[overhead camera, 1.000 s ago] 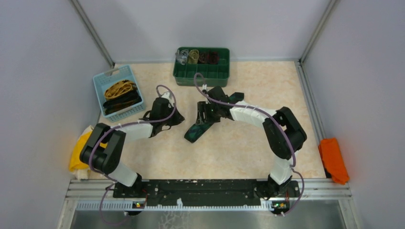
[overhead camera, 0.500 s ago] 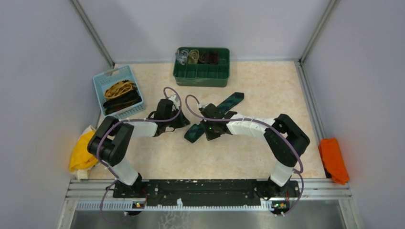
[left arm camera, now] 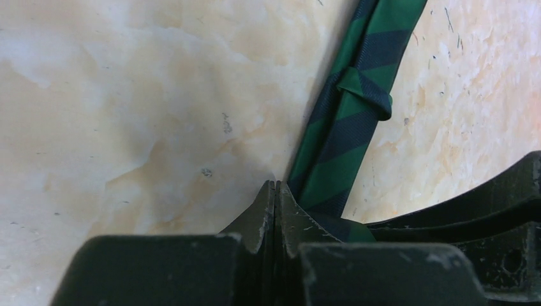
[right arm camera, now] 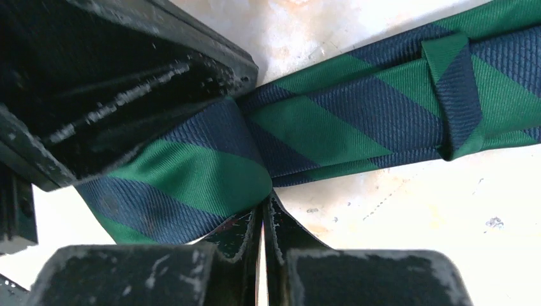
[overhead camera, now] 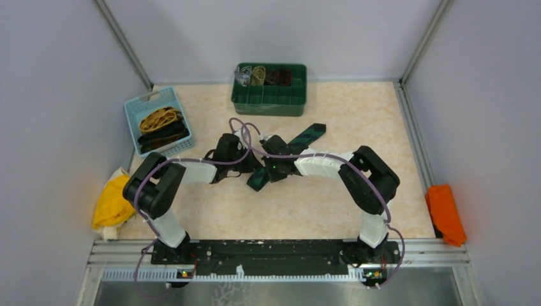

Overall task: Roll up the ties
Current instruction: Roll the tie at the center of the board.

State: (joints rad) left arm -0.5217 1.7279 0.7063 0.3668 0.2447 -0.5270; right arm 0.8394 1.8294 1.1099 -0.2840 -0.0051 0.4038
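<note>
A dark green tie (overhead camera: 310, 133) with navy stripes lies slanted across the middle of the table, its keeper loop (right arm camera: 454, 95) facing up. Both grippers meet over its near end. My left gripper (overhead camera: 245, 167) is shut with nothing between its jaws (left arm camera: 274, 186), and the tie (left arm camera: 357, 115) runs just beside its right finger. My right gripper (right arm camera: 263, 207) is shut too, its tips pressed against a fold of the tie (right arm camera: 204, 172), with a thin slit of light between the fingers. The left gripper's body (right arm camera: 127, 95) hangs over that fold.
A green compartment tray (overhead camera: 268, 101) at the back holds rolled ties (overhead camera: 258, 74). A blue basket (overhead camera: 137, 108) at the left holds mustard and black ties (overhead camera: 161, 125). A yellow cloth (overhead camera: 112, 201) lies at the left edge, an orange cloth (overhead camera: 445, 214) at the right.
My right gripper went from open to shut and moved nearer along the tie. My left arm swung right until both grippers met at the tie's near end.
</note>
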